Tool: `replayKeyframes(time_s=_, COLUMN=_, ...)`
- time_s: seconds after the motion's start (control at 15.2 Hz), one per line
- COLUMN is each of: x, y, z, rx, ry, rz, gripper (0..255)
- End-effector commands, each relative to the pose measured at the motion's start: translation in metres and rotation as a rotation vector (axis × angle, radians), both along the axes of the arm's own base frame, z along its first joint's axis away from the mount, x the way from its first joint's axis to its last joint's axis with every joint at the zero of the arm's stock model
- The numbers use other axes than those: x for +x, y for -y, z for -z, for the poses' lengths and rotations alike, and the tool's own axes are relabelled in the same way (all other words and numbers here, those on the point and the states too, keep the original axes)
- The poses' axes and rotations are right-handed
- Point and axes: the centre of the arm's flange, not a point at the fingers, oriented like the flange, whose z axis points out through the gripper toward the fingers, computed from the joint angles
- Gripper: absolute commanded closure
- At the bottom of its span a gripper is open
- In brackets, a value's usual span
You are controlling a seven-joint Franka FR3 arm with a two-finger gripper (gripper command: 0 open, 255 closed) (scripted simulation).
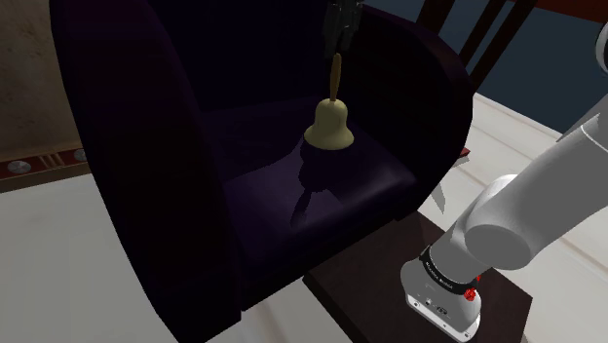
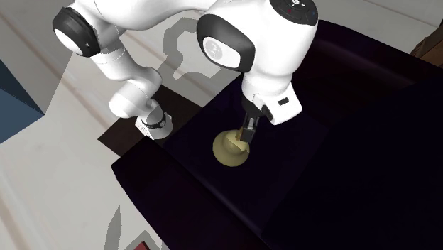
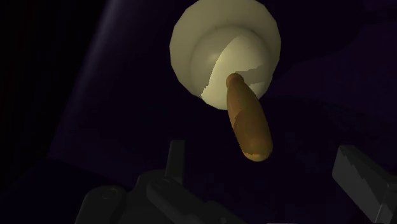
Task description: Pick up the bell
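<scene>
Hangs with fingers (image 3: 362, 181) spread wide and empty just above the bell (image 1: 331, 127), upright on the armchair seat (image 1: 361, 185) straight below them, brown handle (image 3: 248, 124) pointing up toward the gap, roughly midway between both tips.

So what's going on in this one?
A white Franka arm is poised over a pale yellow bell that stands upright on the seat of a dark purple armchair. The tool hangs just above the bell's brown handle, open, with its fingers not touching it. Nothing is gripped and the bell is not yet lifted.
</scene>
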Motion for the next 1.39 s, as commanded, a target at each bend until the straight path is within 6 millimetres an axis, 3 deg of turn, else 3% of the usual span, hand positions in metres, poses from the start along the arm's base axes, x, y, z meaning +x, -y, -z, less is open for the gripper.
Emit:
replayKeyframes(time_s=0.0, x=0.001, y=0.000, z=0.010, rx=0.000, ry=0.000, rz=-0.001, gripper=0)
replayKeyframes(time_s=0.26, x=0.001, y=0.000, z=0.024, rx=0.000, ry=0.000, rz=-0.001, gripper=0)
replayKeyframes(time_s=0.33, x=0.000, y=0.001, z=0.023, rx=0.000, ry=0.000, rz=-0.001, gripper=255)
replayKeyframes(time_s=0.92, x=0.001, y=0.000, z=0.024, rx=0.000, ry=0.000, rz=-0.001, gripper=255)
replayKeyframes(time_s=1.32, x=0.001, y=0.000, z=-0.008, rx=0.000, ry=0.000, rz=-0.001, gripper=255)
